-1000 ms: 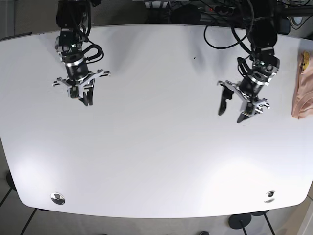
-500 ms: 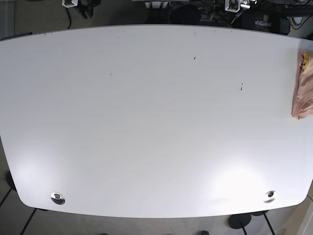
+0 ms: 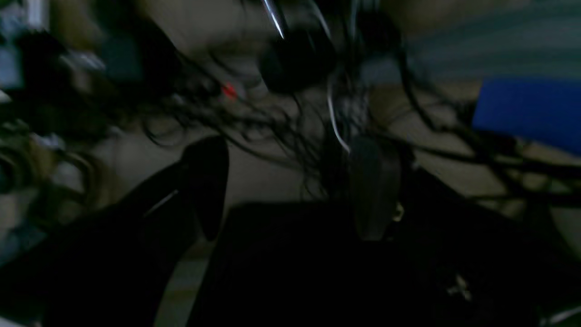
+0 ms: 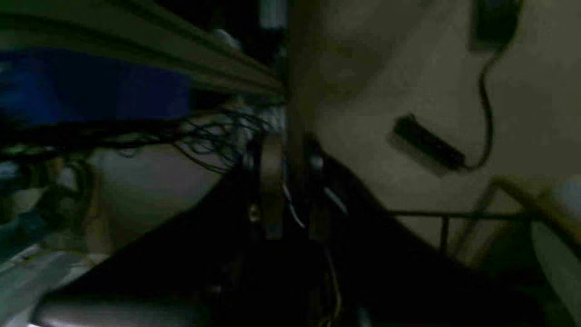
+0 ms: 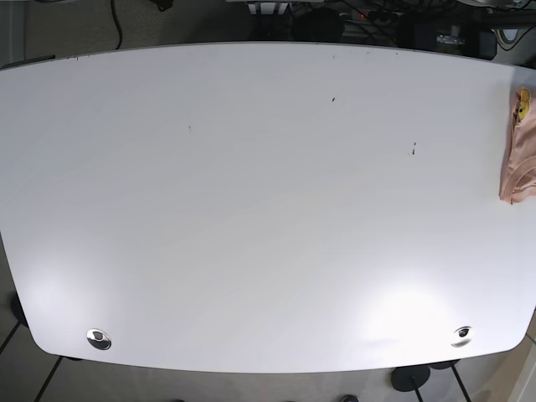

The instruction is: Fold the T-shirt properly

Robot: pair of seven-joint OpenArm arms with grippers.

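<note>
L gripper (image 3: 290, 186) jaws apart, nothing between, aimed at dark cable clutter. R gripper (image 4: 283, 181) jaws look nearly together, too dark & blurred to tell. Neither arm shows in base view. T-shirt (image 5: 518, 151), pink, bunched at counter (image 5: 251, 209) right edge, long axis running near-to-far along that edge.
</note>
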